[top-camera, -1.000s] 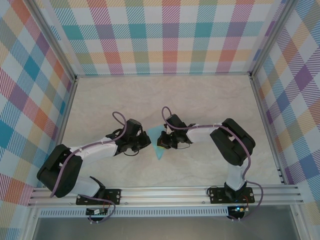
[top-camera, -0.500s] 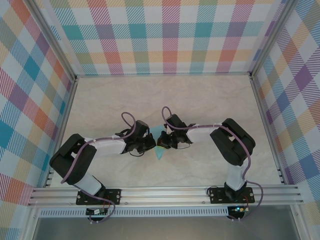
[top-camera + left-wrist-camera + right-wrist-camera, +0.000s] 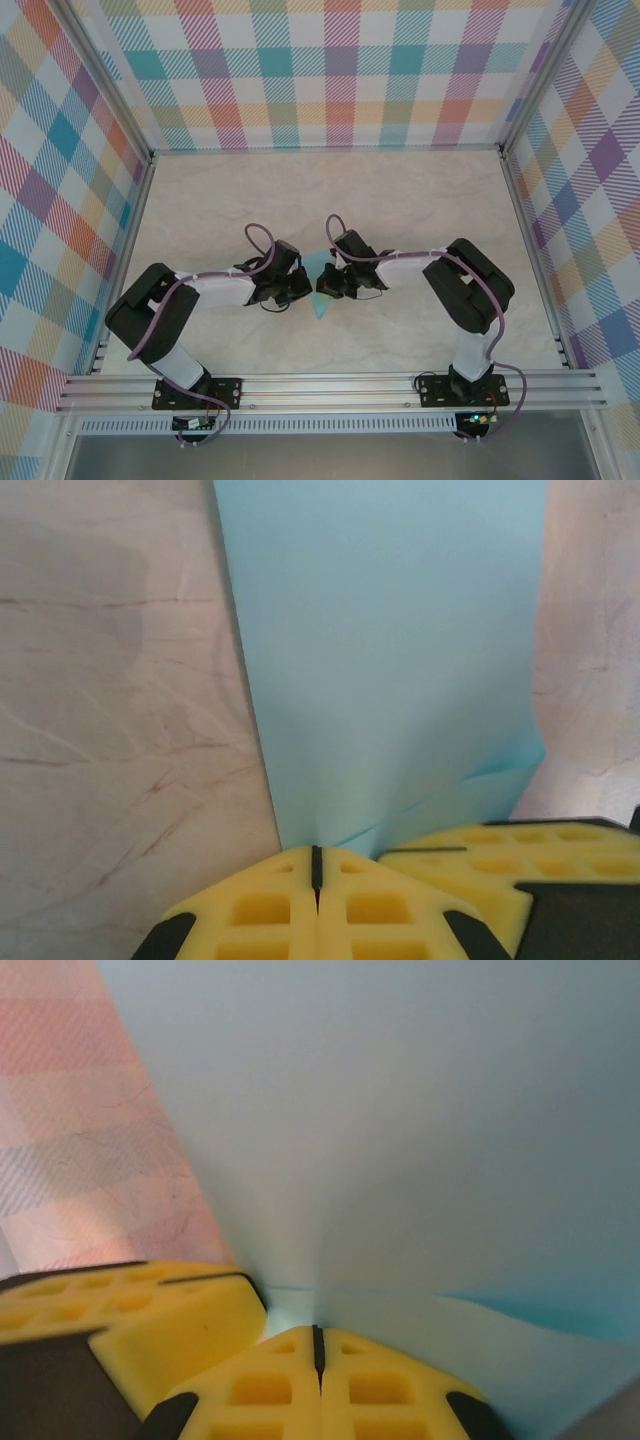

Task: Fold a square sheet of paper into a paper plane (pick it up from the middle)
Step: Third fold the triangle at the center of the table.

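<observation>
The left gripper (image 3: 316, 855) has its yellow pads pressed fully together, pinching the edge of the light-blue sheet of paper (image 3: 390, 660), which stretches away from the fingertips above the marbled table (image 3: 110, 730). The right gripper (image 3: 317, 1332) is clamped just as tightly on the same sheet, just beside the left one, and the paper creases between the two pinches.

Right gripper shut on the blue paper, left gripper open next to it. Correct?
Not quite. The left gripper is not open: the left wrist view shows its jaws pressed together on the blue paper, which fans out from between them. The right gripper is shut on the paper, as you said.
</observation>
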